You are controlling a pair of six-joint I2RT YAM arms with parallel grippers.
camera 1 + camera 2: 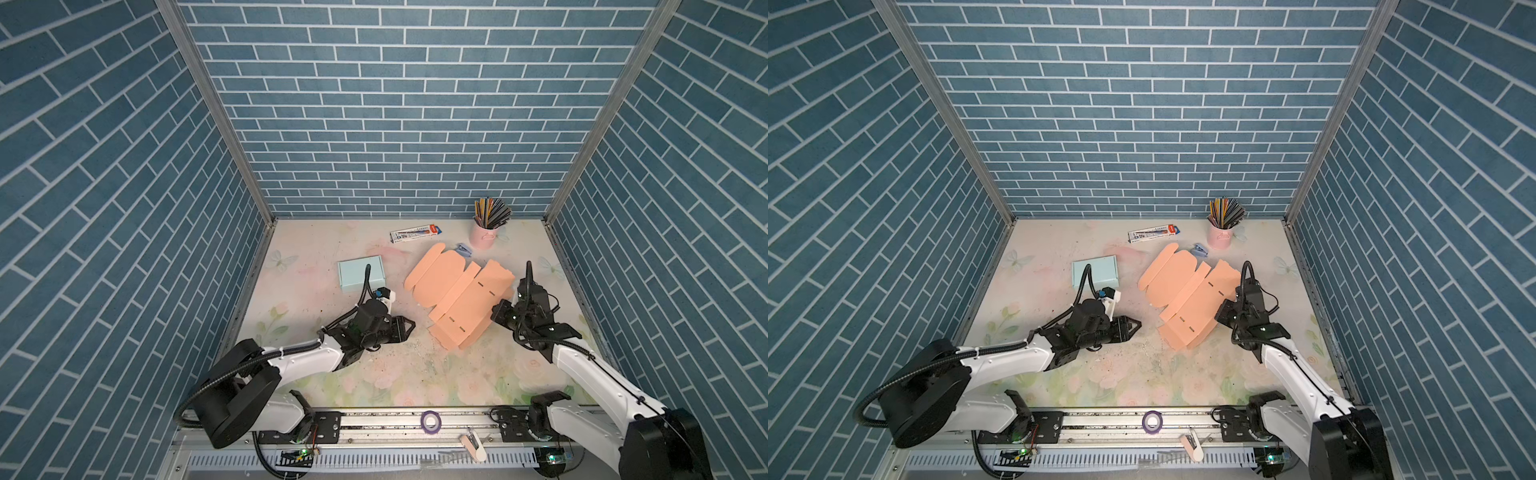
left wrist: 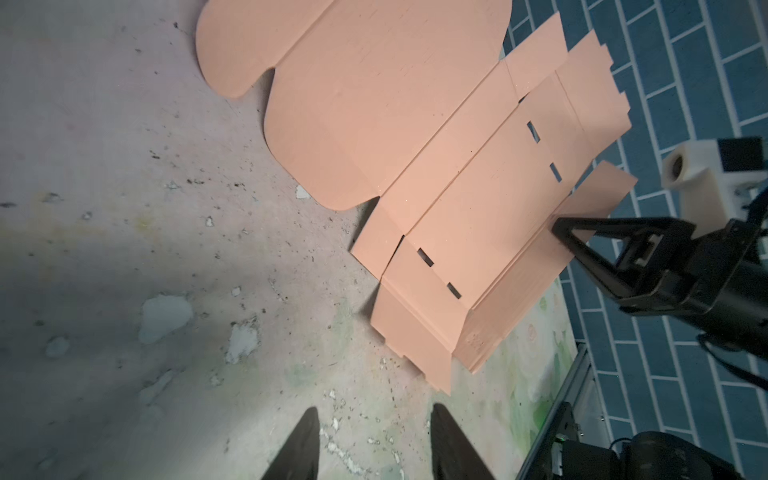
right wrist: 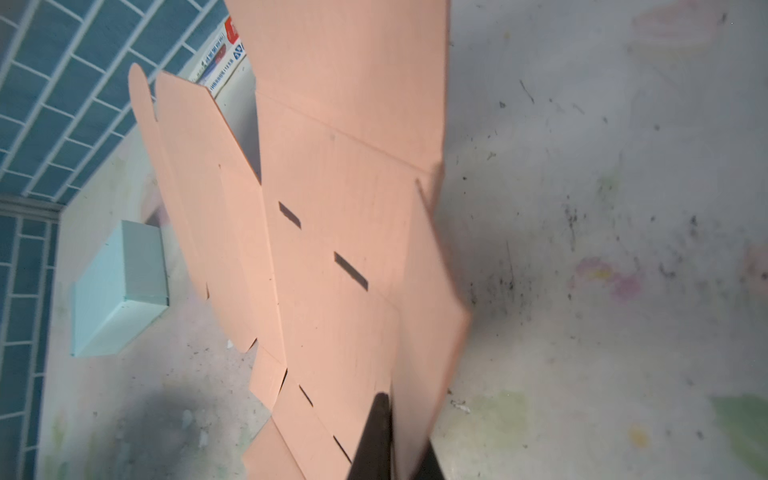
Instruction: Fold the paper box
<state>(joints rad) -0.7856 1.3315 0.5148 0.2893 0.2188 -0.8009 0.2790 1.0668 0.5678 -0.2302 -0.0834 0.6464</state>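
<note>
Rt gripper [image 2: 561, 226] clenched on raised edge flap of paper box [image 1: 453, 291]; rest of sheet flat just ahead. Lt gripper [image 2: 374, 411] parted, empty, box ahead, not touching. Light, bendy card, prob. creases easily: pinch near scored folds.

One flat peach paper box [image 1: 453, 297] with four slots. One folded pale-blue box [image 1: 360, 272]. One pink cup [image 1: 483, 237] of many coloured sticks. One long printed carton [image 1: 417, 232]. One small blue clip [image 1: 464, 249]. One purple tape roll [image 1: 431, 422]. Two hands: left hand [image 1: 411, 325], right hand [image 2: 560, 226].
</note>
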